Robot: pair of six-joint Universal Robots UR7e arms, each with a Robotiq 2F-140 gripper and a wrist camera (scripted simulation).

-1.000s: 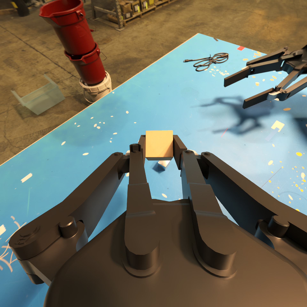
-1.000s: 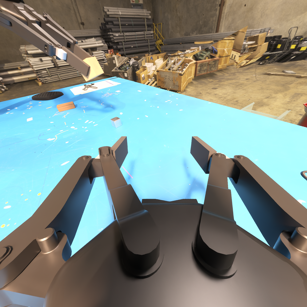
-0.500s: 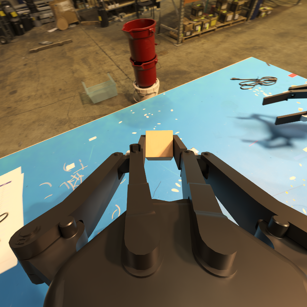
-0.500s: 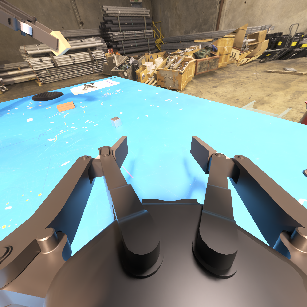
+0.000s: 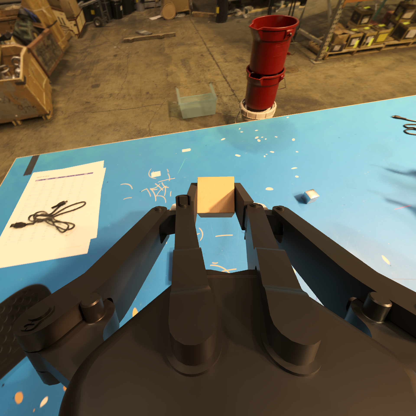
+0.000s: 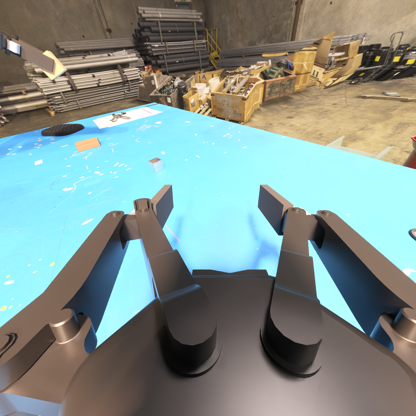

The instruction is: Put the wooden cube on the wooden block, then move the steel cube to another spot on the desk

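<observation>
My left gripper is shut on the pale wooden cube and holds it in the air above the blue desk. The same cube shows high at the upper left of the right wrist view. The flat wooden block lies on the desk at the far left of that view. The small steel cube sits on the desk ahead of my right gripper, which is open and empty. The steel cube also shows to the right of the held cube in the left wrist view.
White paper sheets carry a coiled black cable at the desk's left end. A black ribbed pad lies beyond the wooden block. Another cable lies at the right edge. Red buckets and a clear bin stand on the floor past the desk edge.
My left gripper has swung left with the wooden cube, bringing the paper sheets and the steel cube into view. The right gripper has stayed still and open.
</observation>
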